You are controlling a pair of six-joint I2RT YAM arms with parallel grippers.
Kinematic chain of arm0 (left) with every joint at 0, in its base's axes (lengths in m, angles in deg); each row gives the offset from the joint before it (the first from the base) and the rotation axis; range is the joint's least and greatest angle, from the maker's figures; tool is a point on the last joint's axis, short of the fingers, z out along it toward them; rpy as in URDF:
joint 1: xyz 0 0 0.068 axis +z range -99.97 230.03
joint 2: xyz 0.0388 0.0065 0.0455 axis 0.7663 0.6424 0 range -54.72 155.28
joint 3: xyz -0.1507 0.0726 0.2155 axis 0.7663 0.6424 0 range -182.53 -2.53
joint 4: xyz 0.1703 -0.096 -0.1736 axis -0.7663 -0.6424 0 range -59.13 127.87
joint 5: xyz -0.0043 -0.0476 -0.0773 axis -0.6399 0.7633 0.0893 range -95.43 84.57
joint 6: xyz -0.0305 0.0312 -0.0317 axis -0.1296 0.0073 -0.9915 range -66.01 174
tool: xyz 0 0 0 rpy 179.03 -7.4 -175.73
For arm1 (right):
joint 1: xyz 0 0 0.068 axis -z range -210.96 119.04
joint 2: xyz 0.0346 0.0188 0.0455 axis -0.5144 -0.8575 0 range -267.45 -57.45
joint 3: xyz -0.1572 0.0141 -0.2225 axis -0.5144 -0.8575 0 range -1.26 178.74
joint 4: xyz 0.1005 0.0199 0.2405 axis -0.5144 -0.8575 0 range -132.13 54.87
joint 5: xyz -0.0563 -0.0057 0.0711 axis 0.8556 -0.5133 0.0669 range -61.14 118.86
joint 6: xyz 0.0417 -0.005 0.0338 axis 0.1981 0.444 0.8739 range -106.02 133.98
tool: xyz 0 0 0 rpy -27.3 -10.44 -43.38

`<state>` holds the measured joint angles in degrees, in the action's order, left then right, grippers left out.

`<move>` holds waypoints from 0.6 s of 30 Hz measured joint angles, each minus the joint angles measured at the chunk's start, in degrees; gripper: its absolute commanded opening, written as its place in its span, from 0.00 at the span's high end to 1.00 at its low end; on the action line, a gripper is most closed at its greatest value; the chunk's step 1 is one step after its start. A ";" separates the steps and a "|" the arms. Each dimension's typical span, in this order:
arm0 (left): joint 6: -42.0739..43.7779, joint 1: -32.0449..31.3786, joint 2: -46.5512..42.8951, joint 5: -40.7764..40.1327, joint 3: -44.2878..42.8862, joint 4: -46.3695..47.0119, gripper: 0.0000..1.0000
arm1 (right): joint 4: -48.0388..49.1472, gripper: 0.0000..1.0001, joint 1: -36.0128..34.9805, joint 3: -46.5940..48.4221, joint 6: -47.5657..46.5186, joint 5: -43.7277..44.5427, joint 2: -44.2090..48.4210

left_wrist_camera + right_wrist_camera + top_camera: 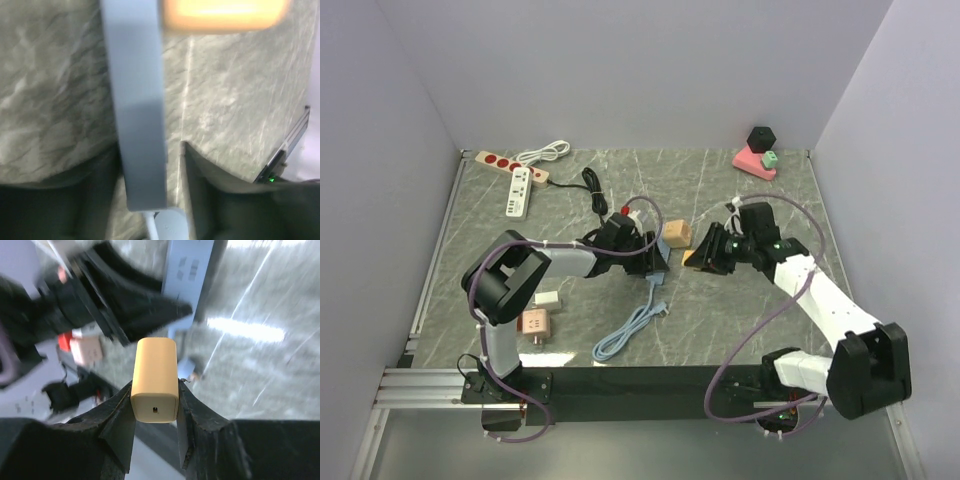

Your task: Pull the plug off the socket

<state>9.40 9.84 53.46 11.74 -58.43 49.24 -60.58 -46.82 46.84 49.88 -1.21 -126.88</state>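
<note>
The socket is a blue-grey power strip [137,100], also visible in the right wrist view [192,270]. Its blue cable [630,330] trails toward the near edge. The strip runs between the fingers of my left gripper [149,147] [655,262]; a gap shows beside the right finger, so the jaws stand open around it. The plug is a yellow-orange block [155,377] [694,258], and my right gripper [155,390] [708,250] is shut on its sides. The plug [225,12] is in the air, off to the right of the strip. It is clear of the socket.
A tan cube [675,235] lies just behind the grippers. At the back left are a white power strip [518,192], a beige strip with red sockets [505,163] and a black cable [592,190]. A pink adapter [535,323] and a white block [547,299] lie front left. Coloured blocks [758,155] sit back right.
</note>
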 measured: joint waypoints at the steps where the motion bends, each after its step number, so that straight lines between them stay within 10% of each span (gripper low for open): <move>1: -0.15 0.04 -0.07 0.70 -0.28 0.22 0.25 | -0.09 1.00 0.00 -1.09 0.07 -0.81 0.92; 6: 1.01 0.04 -0.72 0.61 -3.54 -3.72 0.02 | 0.09 1.00 -1.42 -7.08 0.87 -4.24 7.63; 18: -0.70 13.38 -34.27 -14.51 2.32 -23.80 0.01 | 6.54 1.00 -22.93 -2.75 5.51 -3.21 -4.94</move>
<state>8.70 23.22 19.19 -2.77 -56.11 25.44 -54.04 -69.75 44.08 55.39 -4.42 -131.82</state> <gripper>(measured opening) 0.994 0.400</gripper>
